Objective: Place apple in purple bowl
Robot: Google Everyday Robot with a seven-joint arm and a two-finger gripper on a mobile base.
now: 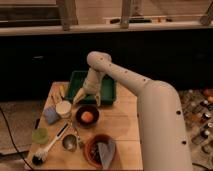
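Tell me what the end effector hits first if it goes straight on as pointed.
Probably the apple in the purple bowl: the open end effector points down just above them. Depth is unclear, so the bowl's far rim might come first.

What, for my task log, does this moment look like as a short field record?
apple: lying inside the purple bowl
purple bowl: on the wooden table, just in front of the green tray
gripper: above the bowl's far rim, open, holding nothing
reddish-brown bowl: nearer table edge, holds a grey-blue thing
task state: apple appears placed
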